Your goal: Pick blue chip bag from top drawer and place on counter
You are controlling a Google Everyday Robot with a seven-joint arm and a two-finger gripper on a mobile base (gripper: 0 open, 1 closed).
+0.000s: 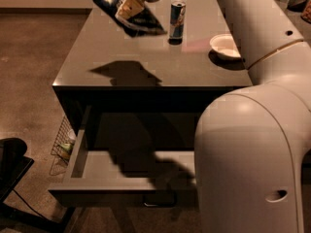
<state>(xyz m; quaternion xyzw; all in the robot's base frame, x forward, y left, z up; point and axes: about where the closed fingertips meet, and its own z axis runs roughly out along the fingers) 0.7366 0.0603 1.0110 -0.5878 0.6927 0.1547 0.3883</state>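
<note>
My gripper (127, 7) hangs over the far left part of the counter (141, 57), opening to release the blue chip bag (138, 21). The bag is dark with a blue and white lower part and is being released in the air above the counter; its shadow lies on the counter's front part. The top drawer (97, 171) stands pulled open below the counter's front edge, showing its pale grey floor, with the arm's shadow across it. My white arm fills the right side of the view and hides the drawer's right end.
A tall blue-and-silver drink can (177, 19) stands on the counter just right of the bag. A white bowl (226, 46) sits near the counter's right edge. A wire basket (62, 144) stands on the floor left of the drawer. A dark object (12, 166) is at lower left.
</note>
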